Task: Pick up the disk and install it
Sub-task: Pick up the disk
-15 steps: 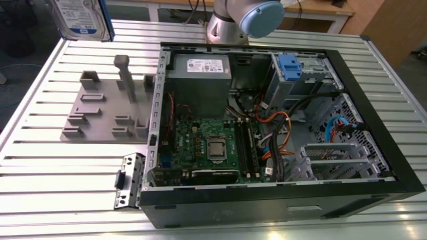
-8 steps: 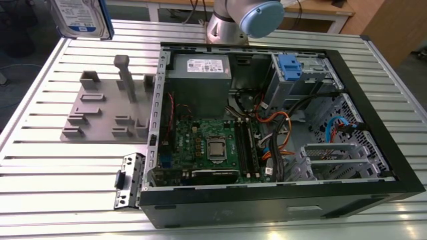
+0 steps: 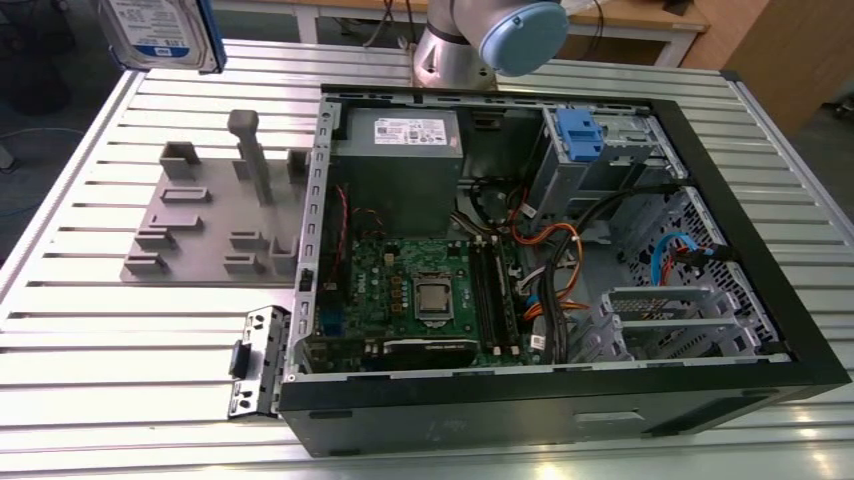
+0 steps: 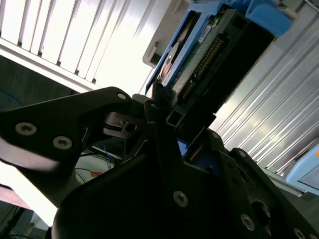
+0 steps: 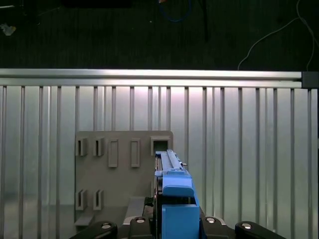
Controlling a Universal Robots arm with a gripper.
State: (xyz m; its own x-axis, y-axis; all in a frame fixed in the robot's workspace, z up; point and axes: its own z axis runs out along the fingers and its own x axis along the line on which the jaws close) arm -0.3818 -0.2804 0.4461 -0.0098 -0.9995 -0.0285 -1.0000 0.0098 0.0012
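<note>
The disk (image 3: pixel 160 30), a silver drive with a white-and-blue label and a blue frame, hangs in the air above the table's far corner at the exterior view's left. In both wrist views my gripper (image 4: pixel 167 117) is shut on the disk (image 4: pixel 209 47), with the black fingers clamping its lower end. The first wrist view looks along the disk's blue-framed edge (image 5: pixel 172 174), which stands upright above the gripper (image 5: pixel 174 224) and over the grey holder plate (image 5: pixel 122 169).
An open computer case (image 3: pixel 747 210) lies on the slatted metal table (image 3: pixel 80 330), with a grey power supply (image 3: pixel 396 140) and a blue-clipped drive cage (image 3: pixel 577 130) at its far end. The grey holder plate (image 3: pixel 214 215) sits left of the case. The arm's base (image 3: pixel 461 55) stands behind the case.
</note>
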